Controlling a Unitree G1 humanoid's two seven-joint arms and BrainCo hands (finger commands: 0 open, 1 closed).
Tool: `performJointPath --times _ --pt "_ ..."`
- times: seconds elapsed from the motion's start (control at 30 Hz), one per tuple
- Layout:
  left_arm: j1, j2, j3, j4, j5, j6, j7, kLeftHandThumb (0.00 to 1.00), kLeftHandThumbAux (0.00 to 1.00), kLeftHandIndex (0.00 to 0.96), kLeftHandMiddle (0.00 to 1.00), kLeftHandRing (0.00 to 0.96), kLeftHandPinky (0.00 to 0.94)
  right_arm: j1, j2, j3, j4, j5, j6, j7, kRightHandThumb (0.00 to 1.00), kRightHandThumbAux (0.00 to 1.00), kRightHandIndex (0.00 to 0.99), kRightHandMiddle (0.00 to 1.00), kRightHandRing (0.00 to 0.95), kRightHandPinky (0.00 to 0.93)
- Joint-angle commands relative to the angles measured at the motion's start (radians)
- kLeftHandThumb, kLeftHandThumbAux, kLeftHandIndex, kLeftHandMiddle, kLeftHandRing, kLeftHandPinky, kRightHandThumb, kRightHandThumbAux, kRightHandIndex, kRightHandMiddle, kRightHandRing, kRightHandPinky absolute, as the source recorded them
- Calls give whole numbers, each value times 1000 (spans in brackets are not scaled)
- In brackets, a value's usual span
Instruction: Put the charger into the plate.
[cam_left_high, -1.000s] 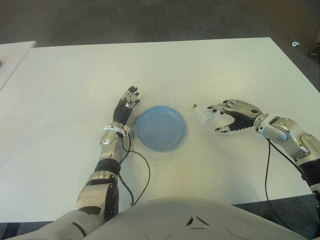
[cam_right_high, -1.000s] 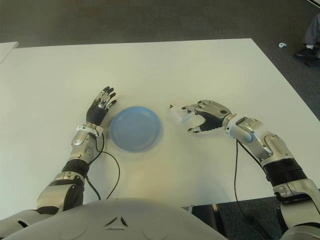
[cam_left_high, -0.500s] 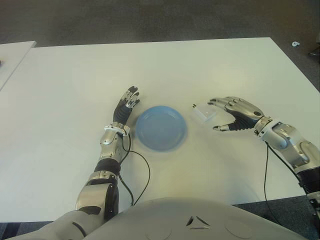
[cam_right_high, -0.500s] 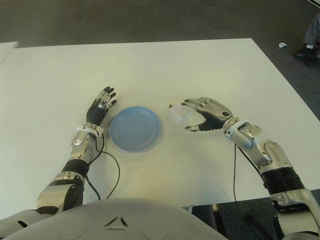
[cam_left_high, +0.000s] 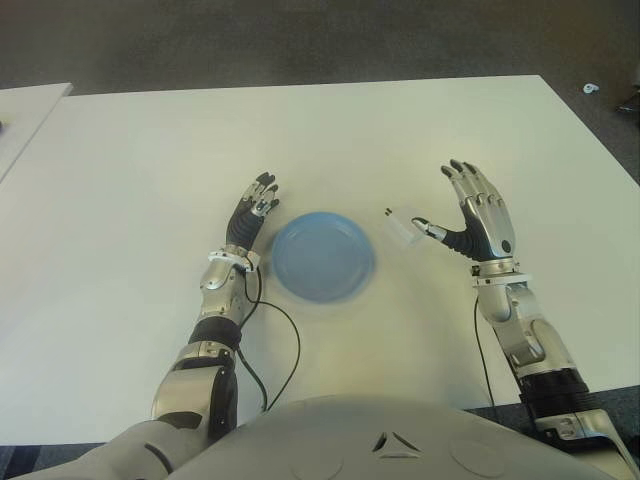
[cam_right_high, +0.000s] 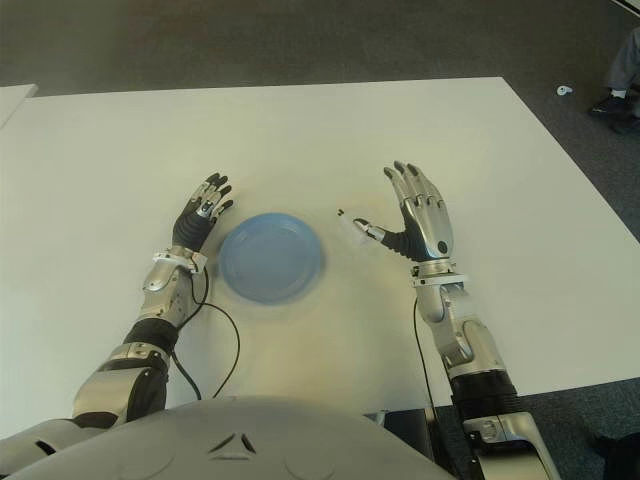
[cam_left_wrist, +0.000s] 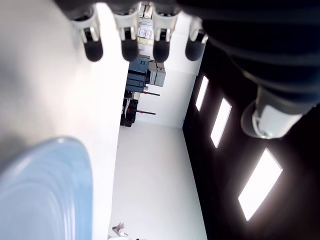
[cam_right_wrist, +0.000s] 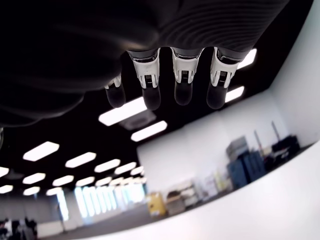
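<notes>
The blue plate (cam_left_high: 323, 256) lies on the white table (cam_left_high: 150, 180), in front of me near the middle. Just right of it, the small white charger (cam_left_high: 402, 228) lies on the table, outside the plate. My right hand (cam_left_high: 468, 214) is to the right of the charger, palm down and fingers spread. Its thumb tip reaches to the charger's edge; I cannot tell if they touch. The right wrist view shows straight fingers (cam_right_wrist: 182, 75) holding nothing. My left hand (cam_left_high: 252, 213) shows flat and open beside the plate's left rim (cam_left_wrist: 45, 195).
A black cable (cam_left_high: 292, 345) loops on the table by my left forearm. A second white table (cam_left_high: 25, 110) shows at the far left. The dark floor lies beyond the far edge, with a small white item (cam_left_high: 592, 88) at the right.
My right hand turned from reaching sideways over the charger, fingers half curled, to palm down with fingers spread. Its forearm swung in toward my body. The charger, plate and left hand kept their places.
</notes>
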Motion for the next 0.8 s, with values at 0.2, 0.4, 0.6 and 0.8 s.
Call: performJointPath --times 0.2,0.4,0.6,0.8 --pt "25 1 4 39 10 35 17 13 472 0 16 22 67 -27 60 21 80 -54 67 -127 356 171 0 0 0 0" --pt "23 0 5 43 8 33 16 15 477 0 17 22 62 -27 63 40 91 -66 90 -139 341 160 0 0 0 0" --pt "26 -1 3 45 11 22 17 14 478 0 16 20 56 -15 73 62 90 -88 130 -139 319 160 0 0 0 0" --pt "26 -2 3 45 12 16 18 11 478 0 18 23 62 -6 114 113 115 -130 221 -130 318 149 0 0 0 0"
